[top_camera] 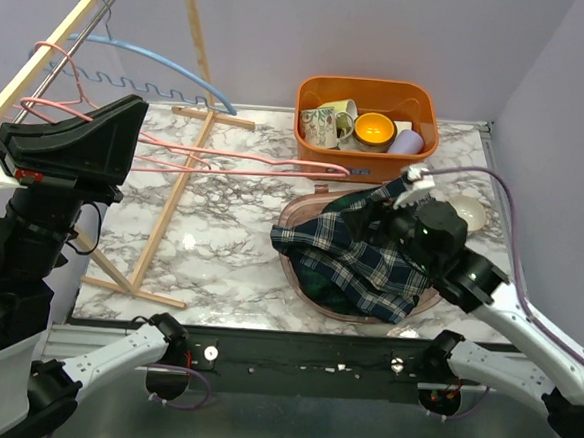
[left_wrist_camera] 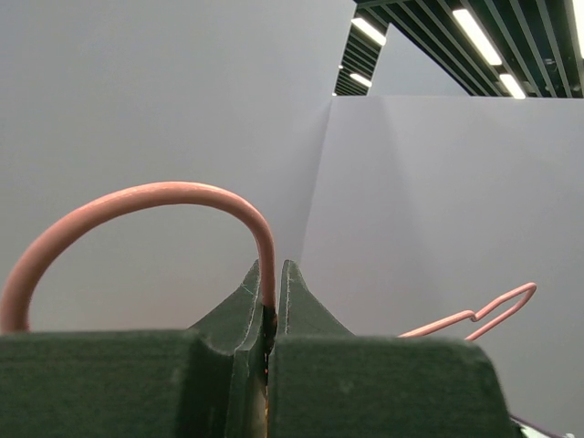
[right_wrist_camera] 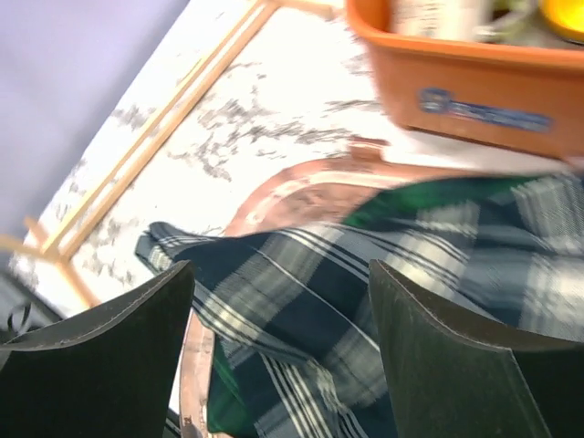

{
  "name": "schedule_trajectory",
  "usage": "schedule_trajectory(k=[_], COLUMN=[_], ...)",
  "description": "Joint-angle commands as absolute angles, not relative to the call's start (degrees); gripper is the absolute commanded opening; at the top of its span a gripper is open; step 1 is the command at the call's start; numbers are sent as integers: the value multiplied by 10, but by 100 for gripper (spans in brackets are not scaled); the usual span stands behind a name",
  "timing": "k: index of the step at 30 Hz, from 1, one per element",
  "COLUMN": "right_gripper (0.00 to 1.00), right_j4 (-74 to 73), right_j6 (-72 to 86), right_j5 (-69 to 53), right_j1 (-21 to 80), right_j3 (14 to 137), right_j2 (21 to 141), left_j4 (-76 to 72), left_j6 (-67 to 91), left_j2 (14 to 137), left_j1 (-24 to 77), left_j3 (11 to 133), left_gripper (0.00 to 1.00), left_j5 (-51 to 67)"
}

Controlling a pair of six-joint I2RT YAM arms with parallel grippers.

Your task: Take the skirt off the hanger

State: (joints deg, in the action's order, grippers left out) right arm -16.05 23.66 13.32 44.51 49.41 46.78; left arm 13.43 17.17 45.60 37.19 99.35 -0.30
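Observation:
The dark green and white plaid skirt (top_camera: 354, 258) lies crumpled in a shallow pink dish (top_camera: 302, 212), free of the hanger. My right gripper (top_camera: 388, 211) moves high above the cloth with its jaws wide apart and nothing between them; in the right wrist view the skirt (right_wrist_camera: 365, 301) fills the gap between the fingers (right_wrist_camera: 119, 347). The pink wire hanger (top_camera: 226, 164) stretches bare from the left toward the orange bin. My left gripper (top_camera: 129, 117) is shut on it; the left wrist view shows the pink hook (left_wrist_camera: 164, 193) curving out of the left gripper (left_wrist_camera: 271, 292).
An orange bin (top_camera: 367, 149) with cups and a yellow bowl stands at the back. A wooden clothes rack (top_camera: 173, 201) rises on the left, with a blue hanger (top_camera: 172, 65) hung on it. A white rounded object (top_camera: 470, 209) sits right of the dish.

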Motion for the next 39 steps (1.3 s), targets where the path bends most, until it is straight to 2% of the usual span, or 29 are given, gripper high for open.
schedule_trajectory(k=[1, 9, 12, 13, 15, 22, 31, 39], right_gripper=[81, 71, 59, 52, 49, 47, 43, 47], right_j4=[-89, -69, -86, -77, -59, -54, -54, -106], right_j6=[151, 152, 158, 160, 157, 229, 290, 309], right_j5=[-26, -4, 88, 111, 149, 185, 272, 334], right_j1=[456, 517, 518, 518, 518, 519, 518, 518], right_j3=[542, 578, 538, 504, 470, 415, 376, 381], right_j2=[600, 731, 751, 749, 744, 802, 808, 733], left_j4=[134, 147, 154, 155, 156, 171, 178, 176], left_j6=[172, 158, 149, 148, 145, 129, 127, 131], left_j2=[457, 462, 461, 459, 459, 464, 466, 463], left_j1=[370, 370, 370, 370, 370, 370, 370, 370], left_j3=[999, 1014, 1020, 1019, 1019, 1030, 1039, 1033], left_gripper=[0, 0, 0, 0, 0, 0, 0, 0], left_j5=[-12, -21, -27, -28, -32, -39, -40, -39])
